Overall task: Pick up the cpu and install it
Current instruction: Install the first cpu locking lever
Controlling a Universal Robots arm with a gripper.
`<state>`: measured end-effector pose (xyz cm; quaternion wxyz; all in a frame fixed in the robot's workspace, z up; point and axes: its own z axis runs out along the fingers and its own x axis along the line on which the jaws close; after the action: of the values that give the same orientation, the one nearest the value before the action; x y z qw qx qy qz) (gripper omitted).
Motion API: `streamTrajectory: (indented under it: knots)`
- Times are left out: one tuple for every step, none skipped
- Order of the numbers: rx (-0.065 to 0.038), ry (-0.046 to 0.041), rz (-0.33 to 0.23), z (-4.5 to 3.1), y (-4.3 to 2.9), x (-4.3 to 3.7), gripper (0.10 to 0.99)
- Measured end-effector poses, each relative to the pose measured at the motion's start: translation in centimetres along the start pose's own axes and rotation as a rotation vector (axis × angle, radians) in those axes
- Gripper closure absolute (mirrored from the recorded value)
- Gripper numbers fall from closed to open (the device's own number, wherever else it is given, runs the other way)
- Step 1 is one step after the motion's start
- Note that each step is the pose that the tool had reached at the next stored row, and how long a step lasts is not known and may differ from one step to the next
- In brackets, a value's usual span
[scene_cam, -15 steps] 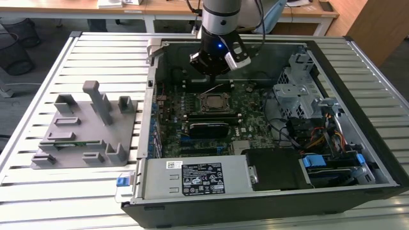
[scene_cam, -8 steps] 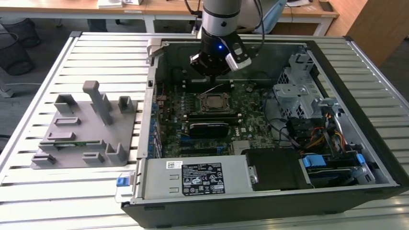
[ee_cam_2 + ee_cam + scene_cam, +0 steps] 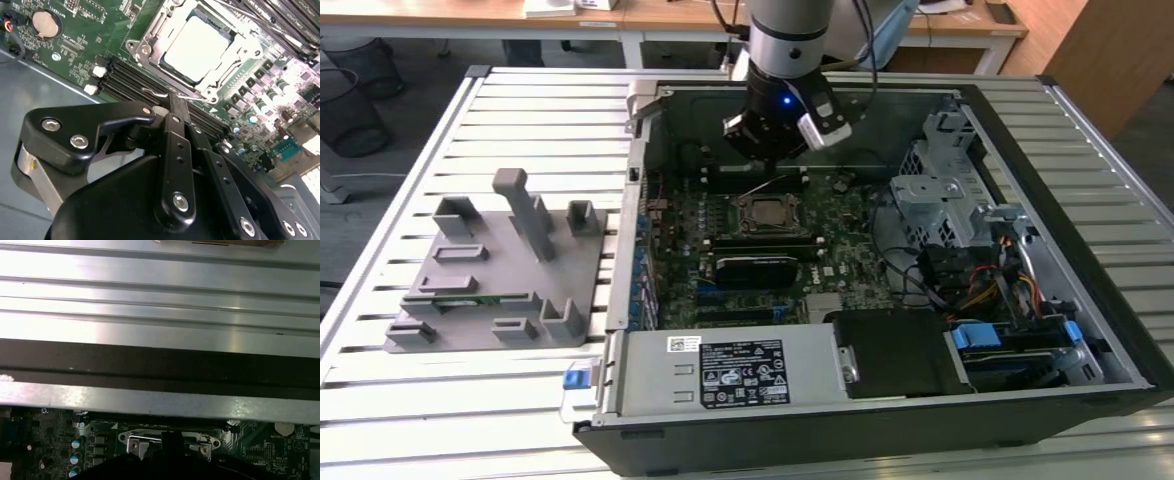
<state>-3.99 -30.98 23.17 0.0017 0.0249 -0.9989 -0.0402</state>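
One cpu [image 3: 200,47] on the job, and it's already seated: silvery top lying flat inside the socket frame [image 3: 145,47] on the motherboard [image 3: 720,225], roughly mid-case in the exterior view. Looks square to the frame, no tilt that I can see.

Gripper [image 3: 177,107] hangs just beside the socket, over the edge nearest the memory slots [image 3: 117,82], apart from the chip and carrying nothing. The two fingers come together at the tip with no gap showing, so I read it as closed and empty. A thin wire lever [image 3: 160,92] lies right at the fingertip; can't tell if they touch.

Step, my read: placement is done and the work is at the socket retention stage. Whether the load plate is latched I can't tell. Working that lever calls for fine tip alignment and light force; a slip lands on board components or drags across the chip top.

Room to move:
- Socket frame walls close around the chip on all sides.
- Memory slots just beside the tip; capacitors [image 3: 252,117] near on the other side.
- Case wall [image 3: 160,357] and its metal lip close behind the socket in the first wrist view.
- Drive cage [image 3: 941,195] and cable bundle [image 3: 987,275] toward the exterior view's right, well apart.
- Open space straight up out of the case.
- Grey parts fixture [image 3: 500,275] sits outside the case, on the exterior view's left.
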Motion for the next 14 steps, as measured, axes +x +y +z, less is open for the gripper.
streamTrajectory:
  knots:
    - [0.000, 0.0000, 0.000, 0.08, -0.01, -0.04, 0.980]
    - [0.000, 0.0000, 0.000, 0.17, -0.02, -0.09, 0.980]
    - [0.000, -0.0001, 0.000, 0.25, -0.02, -0.13, 0.980]
    - [0.000, 0.0001, 0.000, 0.31, 0.00, -0.16, 0.980]
    - [0.000, 0.0001, 0.000, 0.36, 0.04, -0.20, 0.980]
    - [0.000, 0.0000, 0.000, 0.41, 0.10, -0.23, 0.980]
    - [0.000, 0.0000, 0.000, 0.46, 0.15, -0.28, 0.980]
    - [0.000, 0.0000, 0.000, 0.51, 0.17, -0.32, 0.980]
    - [0.000, 0.0000, 0.000, 0.55, 0.20, -0.36, 0.980]
    - [0.000, 0.0000, 0.000, 0.58, 0.23, -0.40, 0.980]
    - [0.000, 0.0000, 0.000, 0.62, 0.25, -0.43, 0.980]
    - [0.000, 0.0000, 0.000, 0.67, 0.26, -0.49, 0.980]
    - [0.000, 0.0001, 0.000, 0.71, 0.26, -0.55, 0.980]
    - [0.000, 0.0001, 0.000, 0.75, 0.27, -0.62, 0.980]
